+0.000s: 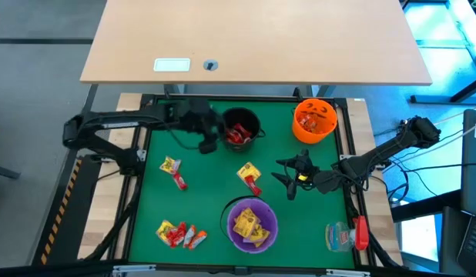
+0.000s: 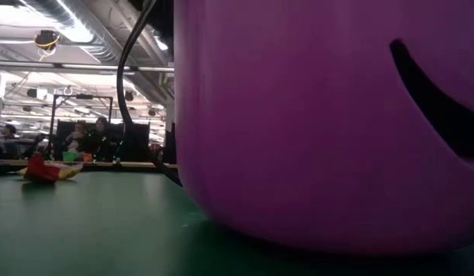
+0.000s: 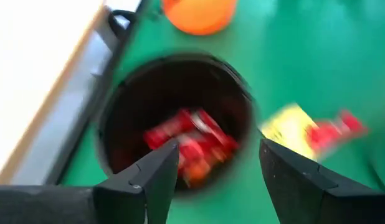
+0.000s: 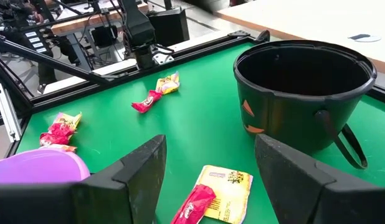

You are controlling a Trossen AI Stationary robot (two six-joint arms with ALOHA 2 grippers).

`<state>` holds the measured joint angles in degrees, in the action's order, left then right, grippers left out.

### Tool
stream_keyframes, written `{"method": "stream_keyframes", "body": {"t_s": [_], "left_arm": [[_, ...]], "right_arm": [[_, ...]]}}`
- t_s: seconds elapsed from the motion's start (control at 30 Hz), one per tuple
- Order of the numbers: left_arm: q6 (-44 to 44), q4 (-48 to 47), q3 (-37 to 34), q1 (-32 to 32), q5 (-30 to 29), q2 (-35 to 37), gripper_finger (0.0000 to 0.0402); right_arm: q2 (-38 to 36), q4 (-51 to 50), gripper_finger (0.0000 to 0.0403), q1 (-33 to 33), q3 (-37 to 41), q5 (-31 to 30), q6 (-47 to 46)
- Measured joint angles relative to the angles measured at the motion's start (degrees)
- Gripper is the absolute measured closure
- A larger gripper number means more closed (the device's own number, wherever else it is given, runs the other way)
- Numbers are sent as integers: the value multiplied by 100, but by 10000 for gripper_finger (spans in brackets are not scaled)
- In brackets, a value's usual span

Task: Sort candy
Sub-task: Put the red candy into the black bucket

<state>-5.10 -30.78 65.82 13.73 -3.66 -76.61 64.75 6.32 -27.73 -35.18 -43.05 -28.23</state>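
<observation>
Left gripper [image 1: 209,142]: fingers spread, empty, over the black bowl [image 1: 239,127] at 12 o'clock.
Right gripper [image 1: 288,178]: fingers parted, empty, at 3 o'clock.
Candy [image 1: 249,178]: scattered on the mat; more inside all three bowls.

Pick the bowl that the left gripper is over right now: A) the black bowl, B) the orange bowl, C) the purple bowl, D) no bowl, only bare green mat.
A: the left gripper is at the rim of the black bowl, and its wrist view looks down between open fingers at the red candy inside.
</observation>
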Motion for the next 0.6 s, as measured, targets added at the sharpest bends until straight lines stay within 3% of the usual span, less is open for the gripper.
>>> {"method": "stream_keyframes", "body": {"t_s": [0.17,0.27,0.37,0.6], "left_arm": [[-69,-1963,-38,-1227,-6,117,194],[188,-2648,-235,-2082,-256,80,195],[560,-2804,-604,-2723,-571,78,195],[1426,-2708,-1458,-3265,-253,71,170]], "right_arm": [[0,-21,159,0,0,-2,22],[0,-36,159,0,0,-2,22],[0,-30,159,0,0,-2,22],[0,-6,159,0,0,-2,7]]}}
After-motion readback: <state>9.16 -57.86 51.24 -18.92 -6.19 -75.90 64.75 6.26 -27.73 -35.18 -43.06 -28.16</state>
